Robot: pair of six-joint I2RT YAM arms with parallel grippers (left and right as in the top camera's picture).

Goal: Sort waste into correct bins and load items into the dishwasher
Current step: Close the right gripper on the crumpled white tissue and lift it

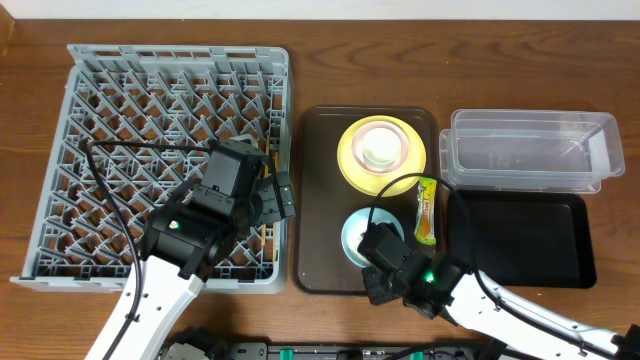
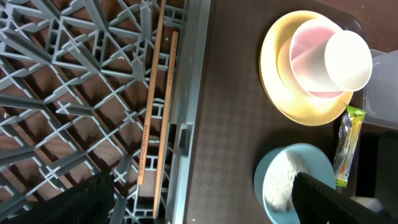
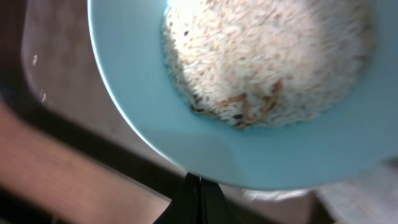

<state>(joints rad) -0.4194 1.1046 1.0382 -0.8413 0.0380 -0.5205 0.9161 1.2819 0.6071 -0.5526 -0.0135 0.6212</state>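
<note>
The grey dish rack (image 1: 120, 120) fills the left. Two chopsticks (image 2: 152, 106) lie in it along its right wall. My left gripper (image 1: 282, 197) (image 2: 202, 199) hangs open over that wall, holding nothing. On the brown tray (image 1: 320, 200) a yellow plate (image 1: 352, 170) carries a pink bowl (image 2: 301, 56) with a white cup (image 2: 347, 59) in it. The light blue bowl (image 1: 355, 232) (image 3: 137, 124) holds rice (image 3: 267, 56). My right gripper (image 1: 372, 250) (image 3: 199, 182) is shut, its tips at the bowl's near rim. A yellow-green wrapper (image 1: 426, 210) lies right of the bowl.
A clear tub (image 1: 530, 150) stands at the back right, and a black tray (image 1: 520, 240) lies in front of it. Something white and crumpled (image 3: 354, 186), perhaps the napkin, shows past the bowl's rim. A black cable (image 1: 105, 190) loops over the rack.
</note>
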